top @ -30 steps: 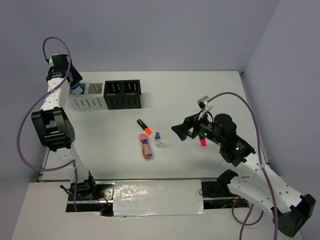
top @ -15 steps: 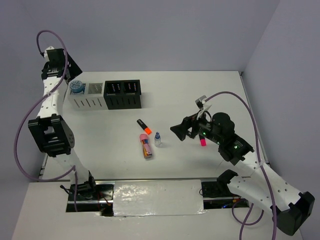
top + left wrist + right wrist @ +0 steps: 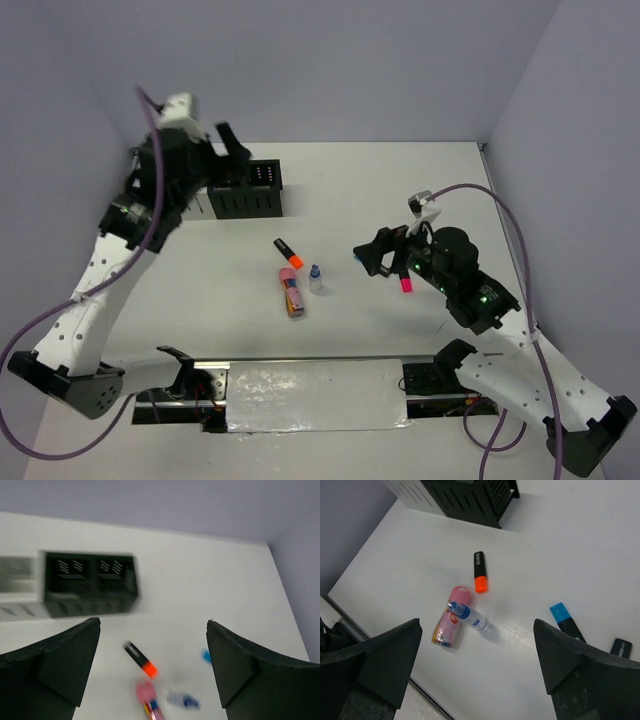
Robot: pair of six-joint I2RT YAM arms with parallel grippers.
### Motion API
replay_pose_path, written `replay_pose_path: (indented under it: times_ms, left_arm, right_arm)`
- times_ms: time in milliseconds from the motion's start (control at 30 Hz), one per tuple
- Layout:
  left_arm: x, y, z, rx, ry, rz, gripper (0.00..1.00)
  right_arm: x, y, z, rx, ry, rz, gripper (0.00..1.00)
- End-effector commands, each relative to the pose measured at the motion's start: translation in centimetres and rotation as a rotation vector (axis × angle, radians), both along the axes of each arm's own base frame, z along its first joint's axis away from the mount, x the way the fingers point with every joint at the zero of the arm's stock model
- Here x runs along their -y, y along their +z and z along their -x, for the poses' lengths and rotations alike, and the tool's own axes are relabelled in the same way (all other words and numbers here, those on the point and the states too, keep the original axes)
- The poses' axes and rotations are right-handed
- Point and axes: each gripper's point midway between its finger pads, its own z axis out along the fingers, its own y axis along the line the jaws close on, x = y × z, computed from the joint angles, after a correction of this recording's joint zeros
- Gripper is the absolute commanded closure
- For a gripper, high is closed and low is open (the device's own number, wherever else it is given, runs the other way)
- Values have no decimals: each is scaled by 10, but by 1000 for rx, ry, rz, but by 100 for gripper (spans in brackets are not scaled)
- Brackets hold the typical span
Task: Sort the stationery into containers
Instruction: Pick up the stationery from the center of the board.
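On the table lie an orange-capped highlighter (image 3: 288, 254) (image 3: 480, 572) (image 3: 140, 661), a pink-orange tube (image 3: 291, 292) (image 3: 451, 616) and a tiny clear bottle (image 3: 316, 279) (image 3: 469, 616) standing next to the tube. A blue-capped highlighter (image 3: 565, 620) shows below my right gripper (image 3: 375, 255) (image 3: 477, 665), which hovers open and empty. A pink-capped highlighter (image 3: 406, 284) lies beside that arm. My left gripper (image 3: 228, 150) (image 3: 152, 675) is open and empty, blurred, above the black containers (image 3: 247, 187) (image 3: 90, 582). The white containers (image 3: 17, 580) (image 3: 412, 492) are hidden behind the left arm in the top view.
The table's right edge (image 3: 505, 230) meets the side wall behind the right arm. A metal rail (image 3: 310, 385) runs along the near edge between the arm bases. The purple cable (image 3: 480, 200) loops over the right arm.
My left arm has swung from the white box at the far left to above the black boxes, its jaws opening wider. The right gripper shifted slightly right.
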Motion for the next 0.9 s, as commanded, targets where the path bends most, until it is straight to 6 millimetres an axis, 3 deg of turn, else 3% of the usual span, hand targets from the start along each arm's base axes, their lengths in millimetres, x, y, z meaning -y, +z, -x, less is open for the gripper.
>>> replay_pose_path:
  times_ms: [0, 33, 133, 233, 333, 533, 600, 867]
  left_arm:
    - [75, -37, 30, -24, -196, -65, 1]
    - [87, -34, 42, 6, -237, -40, 1]
    - [138, -86, 61, -45, -346, -62, 1]
    - [176, -136, 71, -165, -412, -172, 1]
    - [212, -157, 86, -181, -476, -242, 1]
    - [225, -180, 98, -238, -515, -287, 1]
    - [229, -210, 91, -301, -491, -354, 2]
    - [232, -247, 96, -408, -494, -386, 11]
  right_arm:
    - [36, 42, 4, 44, -167, -27, 0]
    - [47, 45, 3, 45, -226, -24, 0]
    - [74, 60, 13, 68, -323, -46, 0]
    - [84, 67, 22, 89, -336, -46, 0]
    - [86, 65, 26, 79, -329, -22, 0]
    - [80, 57, 29, 74, -283, -3, 0]
    - [76, 54, 29, 71, -259, 1, 0]
    - [71, 51, 27, 68, -240, 20, 0]
